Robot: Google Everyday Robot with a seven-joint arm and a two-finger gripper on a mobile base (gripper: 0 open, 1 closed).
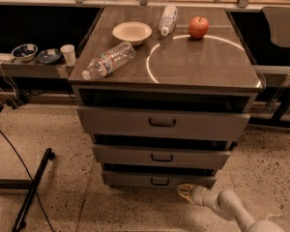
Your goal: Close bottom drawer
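Nearest, at the lower right, the robot's pale arm (pixel 229 208) reaches in low over the speckled floor (pixel 63 129). At its end the gripper (pixel 185 192) has a yellowish tip pointing left. It is just below and in front of the right end of the bottom drawer (pixel 130 180), very close to it, though contact cannot be made out. The gripper is closed.

The bottom drawer sits lowest in the stack, right above the floor. It is the narrowest of the three, with a low grey wood-look front and a small black pull handle (pixel 160 181) at its centre. A dark strip shows along the top of its front, under the drawer above.

Over it is the middle drawer (pixel 121 155), which is wider and has the same black pull. Above that is the top drawer (pixel 111 121), the widest and tallest-fronted, with a deep dark gap above its front.

On the table (pixel 212 71) a clear plastic bottle (pixel 108 60) lies on its side near the front left corner. A bright ring of light (pixel 149 66) curves across the top. Farther back there is a shallow pale bowl (pixel 132 32), a second bottle (pixel 168 20) lying down, and a red apple (pixel 198 27) to the right.

On the floor at the left lies a black pole (pixel 33 190). Beyond it a low shelf (pixel 19 70) holds two small bowls (pixel 24 51) and a white cup (pixel 67 53).
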